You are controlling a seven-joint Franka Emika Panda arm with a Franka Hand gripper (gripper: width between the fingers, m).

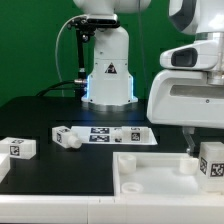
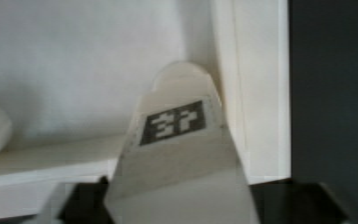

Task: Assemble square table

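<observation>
As it stands, the leg (image 1: 209,153) shows a tag (image 2: 176,122).

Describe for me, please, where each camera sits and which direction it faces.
Exterior view: off the arm, at the table's near side, facing the arm's base across loose legs, the marker board and the tabletop; the arm's wrist and gripper show at the exterior view's right.
Wrist view: on the wrist, looking down along the gripper at a tagged leg beside the tabletop's rim; the gripper's dark fingers show at the bottom.
Shared: the tabletop, probably that leg.
</observation>
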